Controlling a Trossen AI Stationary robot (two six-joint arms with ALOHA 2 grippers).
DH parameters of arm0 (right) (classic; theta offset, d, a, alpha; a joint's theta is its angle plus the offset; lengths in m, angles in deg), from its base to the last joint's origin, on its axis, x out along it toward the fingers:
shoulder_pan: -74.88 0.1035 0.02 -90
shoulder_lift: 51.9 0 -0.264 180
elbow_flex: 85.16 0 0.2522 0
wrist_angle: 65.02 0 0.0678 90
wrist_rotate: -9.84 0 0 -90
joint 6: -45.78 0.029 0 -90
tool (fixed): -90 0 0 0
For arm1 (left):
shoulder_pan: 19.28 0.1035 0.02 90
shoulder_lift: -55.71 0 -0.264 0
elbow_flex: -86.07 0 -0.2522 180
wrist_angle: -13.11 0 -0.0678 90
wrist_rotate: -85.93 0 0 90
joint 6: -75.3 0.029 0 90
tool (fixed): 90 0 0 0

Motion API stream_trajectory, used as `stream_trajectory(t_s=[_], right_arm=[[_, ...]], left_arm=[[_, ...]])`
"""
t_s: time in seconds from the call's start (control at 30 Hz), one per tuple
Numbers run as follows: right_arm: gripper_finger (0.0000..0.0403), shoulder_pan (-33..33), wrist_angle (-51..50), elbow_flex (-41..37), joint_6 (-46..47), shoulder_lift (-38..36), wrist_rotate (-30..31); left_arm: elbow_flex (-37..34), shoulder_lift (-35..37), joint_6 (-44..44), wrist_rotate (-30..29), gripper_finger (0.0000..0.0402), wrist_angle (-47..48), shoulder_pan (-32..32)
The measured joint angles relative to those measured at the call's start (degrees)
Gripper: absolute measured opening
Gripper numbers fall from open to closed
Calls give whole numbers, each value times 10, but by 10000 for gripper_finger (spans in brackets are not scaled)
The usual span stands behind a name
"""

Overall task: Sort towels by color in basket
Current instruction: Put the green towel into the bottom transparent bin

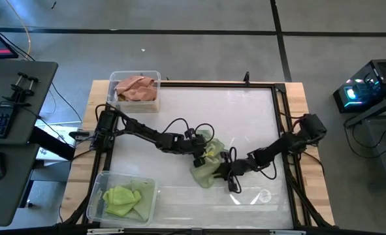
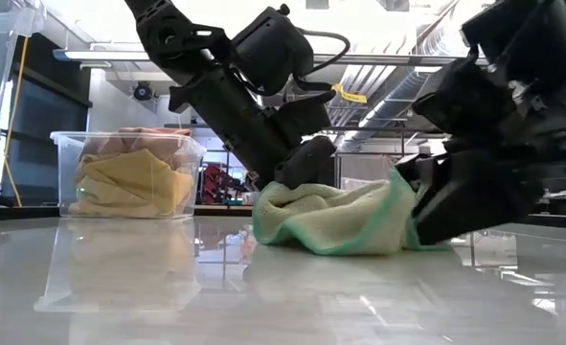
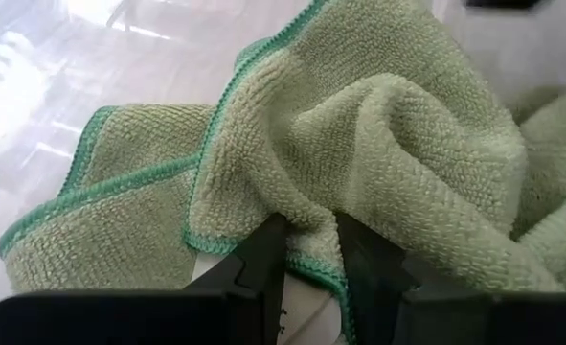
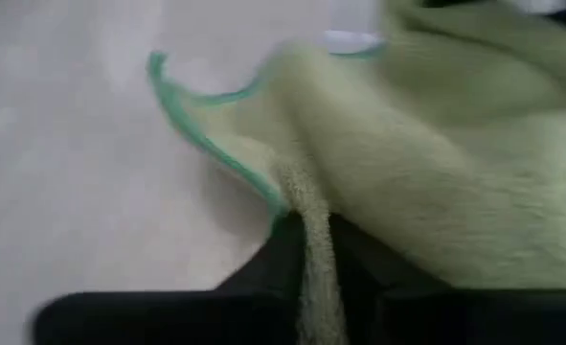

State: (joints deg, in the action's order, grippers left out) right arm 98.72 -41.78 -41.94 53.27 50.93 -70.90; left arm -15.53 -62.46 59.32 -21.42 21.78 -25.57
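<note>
A pale green towel [image 1: 206, 164] with a darker green hem lies bunched on the table's middle, and in the low view its underside [image 2: 326, 240] rests on the tabletop. My left gripper [image 1: 198, 154] comes in from the table's left and is still part open at the towel's far-left part. My right gripper [image 1: 225, 168] comes in from the right and is shut on its right side. A far-left bin [image 1: 135, 77] holds salmon pink and peach towels [image 1: 137, 88], and mustard yellow cloth [image 2: 134, 184] shows in it in the low view. A near-left bin [image 1: 101, 189] holds lime green towels [image 1: 122, 199]. My left gripper [image 3: 309, 238] is at a raised fold of the pale green towel beside its green hem [image 3: 311, 261], the two fingers [image 3: 263, 259] still apart. It comes slanting down from the table's left. The towel still lies heaped on the table. My right gripper [image 4: 311, 235] pinches a narrow fold at the towel's hemmed edge [image 4: 313, 251] between its two fingers [image 4: 283, 251]. It reaches in low from the table's right. How many layers it has, I cannot tell. The towel's bottom stays on the table.
A dark frame rail [image 1: 281, 117] runs round the white tabletop. Open tabletop [image 1: 232, 111] lies beyond the towel toward the far edge, and more lies along the near edge [image 1: 212, 205]. A desk with a keyboard [image 1: 0, 121] stands left of the table.
</note>
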Motion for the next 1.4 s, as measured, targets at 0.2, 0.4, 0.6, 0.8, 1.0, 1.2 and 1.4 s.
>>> stream_trajectory(t_s=[0.2,0.4,0.6,0.8,1.0,1.2,1.4], right_arm=[[20,29,-99,-2,17,-101,166],[6,77,-249,-2,92,-262,314],[14,23,-285,-2,136,-342,349],[15,-56,-289,-2,178,-287,249],[16,-90,-286,-2,225,-190,188],[16,-91,-286,-2,268,-127,165],[17,-88,-284,-2,251,-143,146]], left_arm=[[-1,-1,8,4,80,-14,-4],[-2,-3,69,86,80,-56,-19],[-2,-3,122,113,75,-125,-39],[-2,11,179,108,62,-148,-55],[-2,57,195,65,53,-64,-66],[-2,123,193,-36,53,29,-76],[-1,140,239,66,45,-21,-81]])
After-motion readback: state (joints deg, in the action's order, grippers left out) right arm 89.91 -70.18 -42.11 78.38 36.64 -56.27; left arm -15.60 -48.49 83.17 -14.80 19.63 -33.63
